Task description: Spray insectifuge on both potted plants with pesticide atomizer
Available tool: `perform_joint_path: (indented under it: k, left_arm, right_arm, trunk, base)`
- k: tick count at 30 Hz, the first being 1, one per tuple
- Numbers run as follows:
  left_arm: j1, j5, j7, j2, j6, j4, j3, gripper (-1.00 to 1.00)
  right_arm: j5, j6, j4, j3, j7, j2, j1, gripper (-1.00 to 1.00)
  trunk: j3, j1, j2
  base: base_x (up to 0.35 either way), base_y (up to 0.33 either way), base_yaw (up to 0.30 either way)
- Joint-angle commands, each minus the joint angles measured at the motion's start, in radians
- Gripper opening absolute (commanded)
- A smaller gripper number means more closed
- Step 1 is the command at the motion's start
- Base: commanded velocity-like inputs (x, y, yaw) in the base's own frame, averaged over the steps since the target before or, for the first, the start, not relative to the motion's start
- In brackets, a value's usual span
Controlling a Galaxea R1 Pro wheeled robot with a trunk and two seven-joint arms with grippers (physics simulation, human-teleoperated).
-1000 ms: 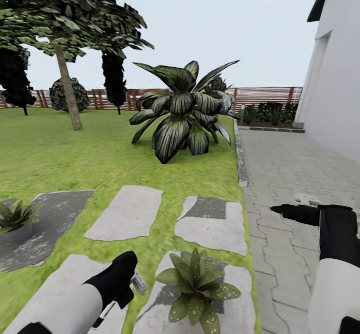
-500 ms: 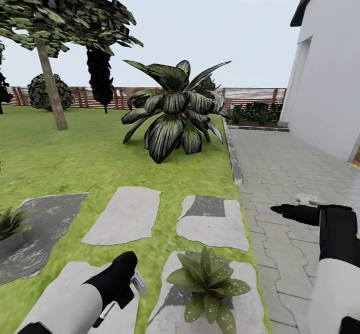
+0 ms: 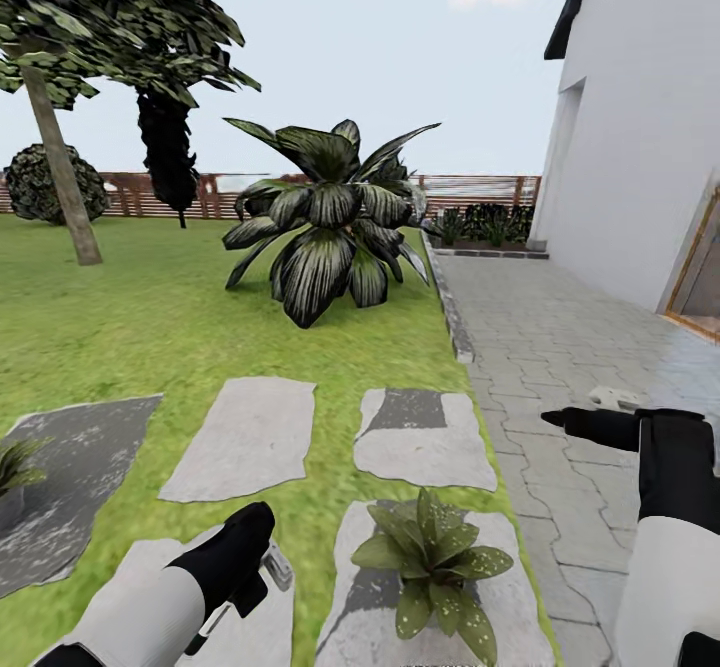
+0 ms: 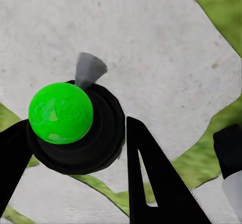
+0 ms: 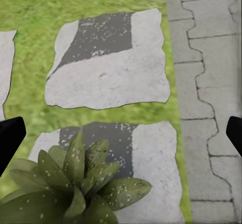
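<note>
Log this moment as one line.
left gripper: shut on bright green pesticide atomizer | right gripper: open | near potted plant: speckled | pale stone slab

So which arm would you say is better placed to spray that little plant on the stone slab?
Left, probably. The left pincer is closed around the atomizer and sits right beside the potted plant. The right pincer is open and empty, out over the paving.
</note>
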Motion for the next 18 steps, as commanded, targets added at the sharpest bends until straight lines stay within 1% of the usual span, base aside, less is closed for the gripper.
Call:
perform_joint_path:
  k: [1, 10, 14, 18]
  left_arm:
    - [-0.001, -0.011, -0.010, 0.000, 0.001, -0.001, -0.004, -1.00]
    - [-0.002, -0.011, -0.010, 0.000, 0.002, -0.001, -0.005, -1.00]
    - [-0.012, -0.011, -0.009, 0.000, 0.003, -0.002, -0.006, -1.00]
    - [-0.014, -0.011, -0.009, -0.001, 0.003, -0.002, -0.008, -1.00]
  right_arm:
    - [0.010, 0.002, -0.001, -0.002, 0.010, 0.000, -0.001, 1.00]
    - [0.010, 0.002, -0.001, -0.002, 0.010, 0.000, -0.001, 1.00]
    - [0.010, 0.002, -0.001, -0.002, 0.010, 0.000, -0.001, 1.00]
    - [0.010, 0.002, -0.001, -0.002, 0.010, 0.000, -0.001, 1.00]
  trunk:
    - [-0.001, 0.000, -0.001]
    - [-0.001, 0.000, -0.001]
    - [-0.001, 0.000, -0.001]
    - [-0.001, 0.000, -0.001]
  base:
    - [0.000, 0.099, -0.264]
    - [0.002, 0.018, -0.264]
    - [0.151, 0.139, -0.264]
    - [0.247, 0.223, -0.264]
